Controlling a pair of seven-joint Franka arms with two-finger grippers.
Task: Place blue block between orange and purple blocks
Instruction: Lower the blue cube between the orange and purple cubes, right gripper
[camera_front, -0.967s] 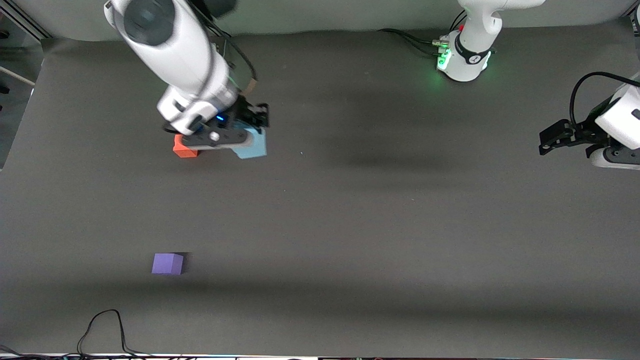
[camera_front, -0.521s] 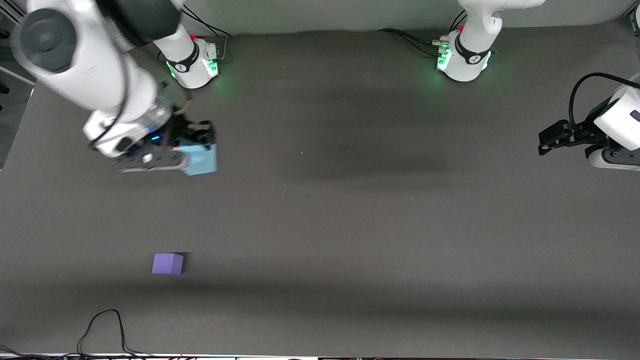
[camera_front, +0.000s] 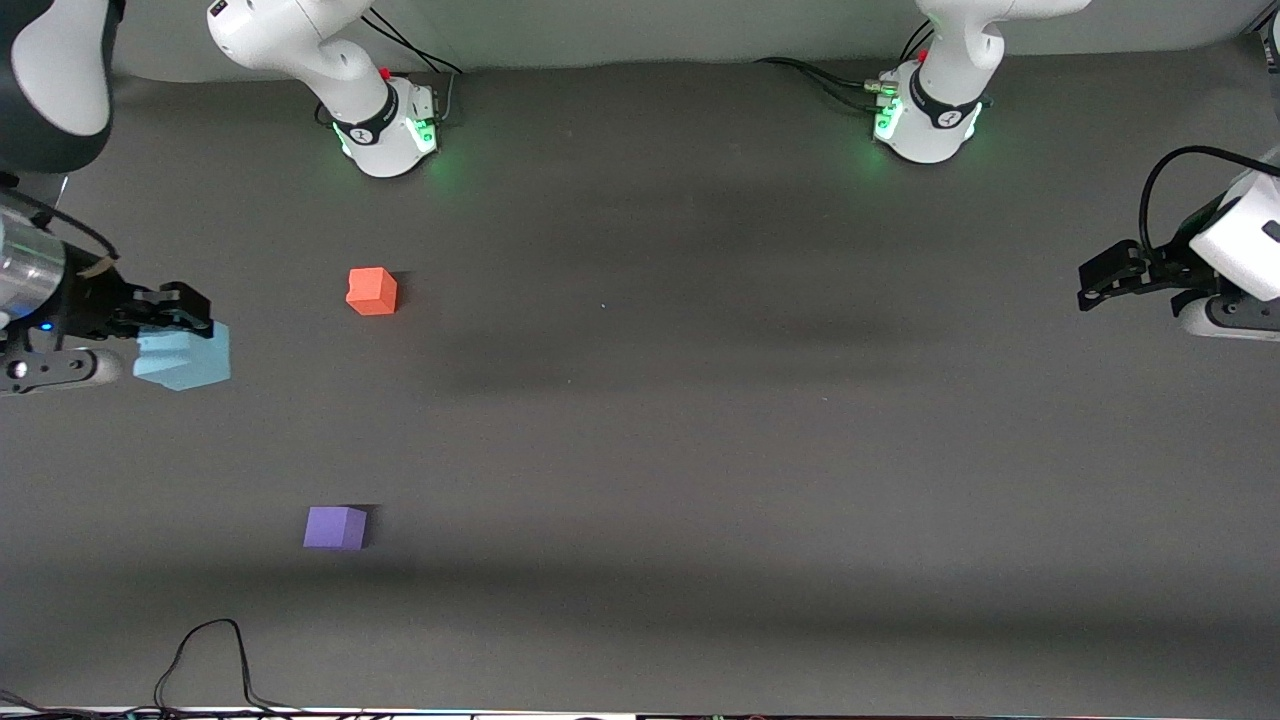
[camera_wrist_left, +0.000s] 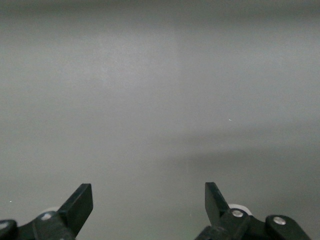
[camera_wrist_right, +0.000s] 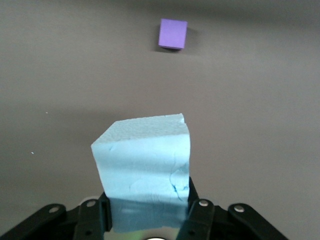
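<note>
The right gripper (camera_front: 170, 325) hangs in the air over the dark grey matte desk (camera_front: 700, 450) at the right arm's end, its jaws clamped on the small light sky-blue matte cube (camera_front: 185, 358). In the right wrist view the same cube (camera_wrist_right: 145, 167) sits tilted between the 2 black fingers (camera_wrist_right: 197, 212), with a thin crack line on its lower face and a rough, grainy top face.

The small orange-red matte cube (camera_front: 371, 291) rests on the desk, toward the right arm's end and farther from the front camera than the small violet-purple matte cube (camera_front: 335, 527). These 2 cubes lie well apart, with bare desk between them. The held blue cube is over a spot closer to the right arm's end of the desk than either of them, so it is not in the gap between them. The right wrist view also shows the purple cube (camera_wrist_right: 173, 33) lying on the desk.

The left gripper (camera_front: 1100, 280) waits over the left arm's end of the desk. In the left wrist view its jaws stand wide apart, the 2 fingertips (camera_wrist_left: 80, 202) holding nothing, with only plain grey surface past them.

A thin black cable (camera_front: 205, 660) loops on the desk near the edge closest to the front camera.
</note>
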